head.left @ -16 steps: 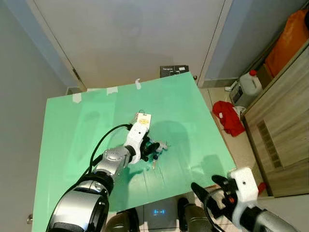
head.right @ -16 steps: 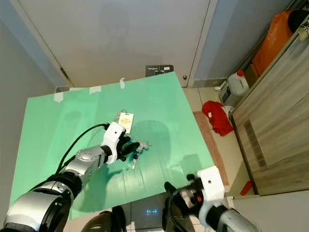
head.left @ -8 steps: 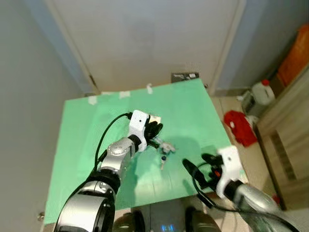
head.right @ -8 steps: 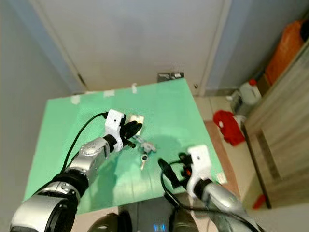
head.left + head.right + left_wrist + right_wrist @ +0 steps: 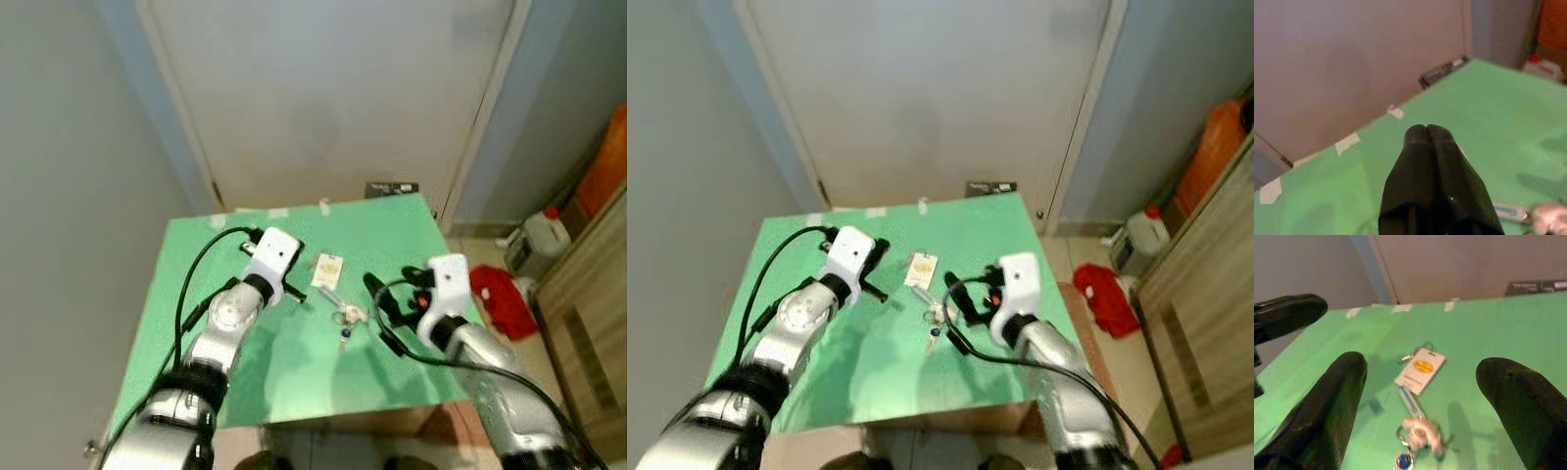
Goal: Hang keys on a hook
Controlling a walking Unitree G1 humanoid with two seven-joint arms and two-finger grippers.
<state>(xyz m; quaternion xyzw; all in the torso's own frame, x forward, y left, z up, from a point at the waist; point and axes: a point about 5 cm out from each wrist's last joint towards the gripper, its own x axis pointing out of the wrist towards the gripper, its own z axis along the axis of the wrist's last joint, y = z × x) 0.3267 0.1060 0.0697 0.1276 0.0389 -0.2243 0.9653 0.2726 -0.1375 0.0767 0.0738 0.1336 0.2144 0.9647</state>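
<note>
A bunch of keys [image 5: 344,317] lies on the green table [image 5: 294,382], joined by a blue strap [image 5: 1410,402] to a white tag card [image 5: 327,270] just beyond it. My right gripper [image 5: 380,315] hovers open immediately right of the keys, and its two black fingers [image 5: 1344,382] spread wide with the keys [image 5: 1419,434] and card [image 5: 1421,370] showing between them. Left of the card, my left gripper [image 5: 1426,131] is shut on nothing and points toward the table's far edge. No hook can be made out.
A closed pale door [image 5: 333,88] stands behind the table, with a black box [image 5: 391,188] at the far edge. On the floor to the right are a white jug [image 5: 542,235] and a red cloth [image 5: 500,294] beside a wooden cabinet [image 5: 588,323].
The head camera has shifted, so the whole scene moved. My left gripper has drawn back leftward off the keys. My right gripper has come up over the table to the keys' right side.
</note>
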